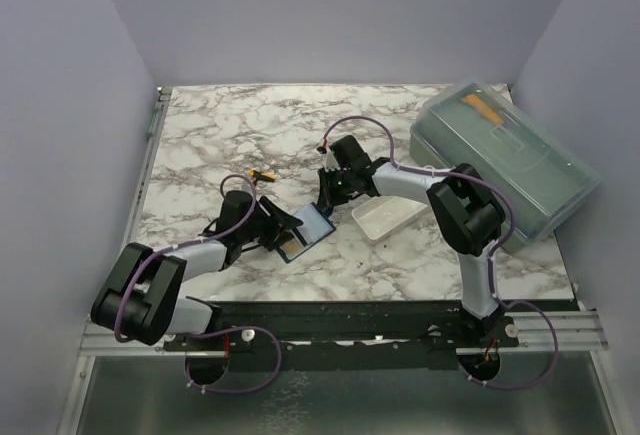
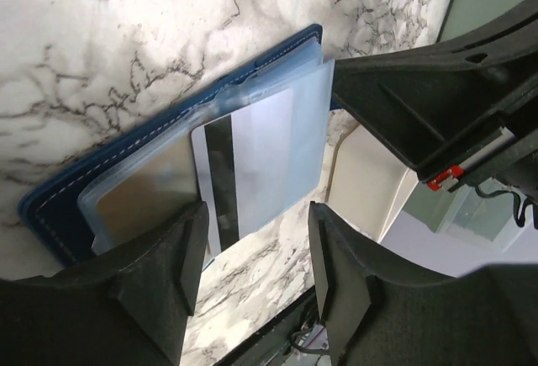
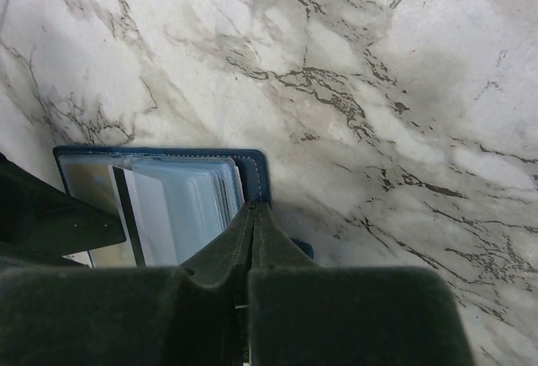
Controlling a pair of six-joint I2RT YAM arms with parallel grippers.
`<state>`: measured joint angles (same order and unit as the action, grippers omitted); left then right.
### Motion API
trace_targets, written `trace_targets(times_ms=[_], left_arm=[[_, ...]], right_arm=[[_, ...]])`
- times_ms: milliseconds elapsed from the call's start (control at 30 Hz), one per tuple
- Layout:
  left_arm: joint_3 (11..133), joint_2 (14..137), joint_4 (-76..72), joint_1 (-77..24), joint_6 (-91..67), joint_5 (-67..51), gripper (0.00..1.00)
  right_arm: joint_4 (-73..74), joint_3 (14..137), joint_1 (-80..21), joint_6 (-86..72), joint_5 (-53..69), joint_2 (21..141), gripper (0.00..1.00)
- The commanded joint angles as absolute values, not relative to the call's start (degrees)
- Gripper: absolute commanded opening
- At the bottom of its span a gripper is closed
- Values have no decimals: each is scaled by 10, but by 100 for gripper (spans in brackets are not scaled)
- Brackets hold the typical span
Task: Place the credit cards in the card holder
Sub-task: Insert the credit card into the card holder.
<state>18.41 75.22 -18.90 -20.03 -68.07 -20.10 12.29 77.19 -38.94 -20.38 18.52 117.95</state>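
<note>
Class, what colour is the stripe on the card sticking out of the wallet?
Black stripe; clearest in the left wrist view.

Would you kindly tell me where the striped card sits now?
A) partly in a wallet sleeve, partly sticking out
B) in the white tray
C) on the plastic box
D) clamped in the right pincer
A: the card lies half under a clear sleeve of the open wallet, its end jutting out by the left pincer.

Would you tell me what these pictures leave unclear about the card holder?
Right wrist: the shut right gripper covers its contact with the card holder; pinching or pressing, unclear.
Left wrist: the striped card, its depth in the hazy sleeve.
Top: the holder's contents, too small, partly behind the left gripper.
</note>
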Motion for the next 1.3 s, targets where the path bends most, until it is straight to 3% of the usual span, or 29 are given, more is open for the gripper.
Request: trace_targets(times_ms=[0,400,867,1000,1200,1267], left_arm=[[199,786,-169,-208,-660,-188,57],[258,882,-305,-247,-659,-210,53],[201,769,-268,-254,-662,-190,54],[208,781,-241,-254,-651,-188,48],[229,842,-257,-254,-620,-198,29],[227,846,-257,-254,-616,-194,27]], right_arm=[[185,750,-392,-196,153,1206,0],[163,732,-392,-225,176,1198,0],[227,756,-390,-211,112,1148,9],[241,765,-389,-206,107,1132,15],[244,764,-389,-209,125,1113,19],[240,759,-388,-210,134,1107,21]])
